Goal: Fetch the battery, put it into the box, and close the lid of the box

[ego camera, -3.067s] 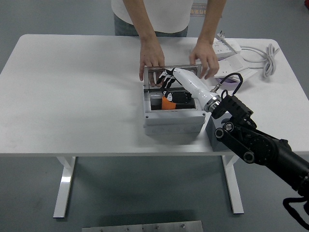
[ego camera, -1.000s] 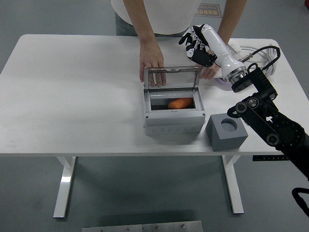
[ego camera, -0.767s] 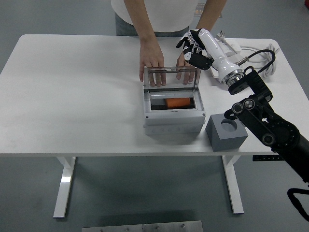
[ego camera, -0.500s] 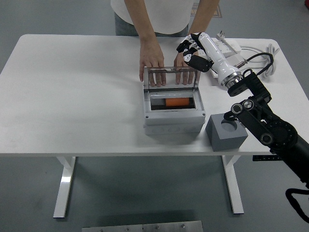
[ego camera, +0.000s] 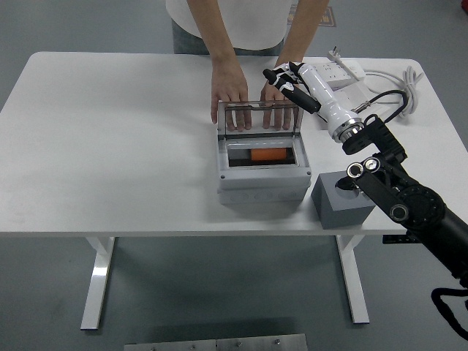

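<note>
A grey box (ego camera: 263,184) stands near the table's middle with its clear lid (ego camera: 258,116) raised upright at the back. An orange battery (ego camera: 269,156) lies inside the box. My right hand (ego camera: 287,79), white with black fingers, hovers above the lid's right top corner, fingers relaxed and holding nothing. A person at the far side rests a left-side hand (ego camera: 232,86) and a right-side hand (ego camera: 274,93) behind the lid, their fingers showing through it. My left arm is out of view.
A grey block with a round hole (ego camera: 341,197) stands right of the box, under my right forearm (ego camera: 380,183). A white power strip (ego camera: 338,73) with a cable (ego camera: 401,86) lies at the back right.
My right hand lifted out of the box, left the battery inside, swung up to the right, and now comes back left and down toward the lid's top edge. The person's right-side hand moved behind the lid.
</note>
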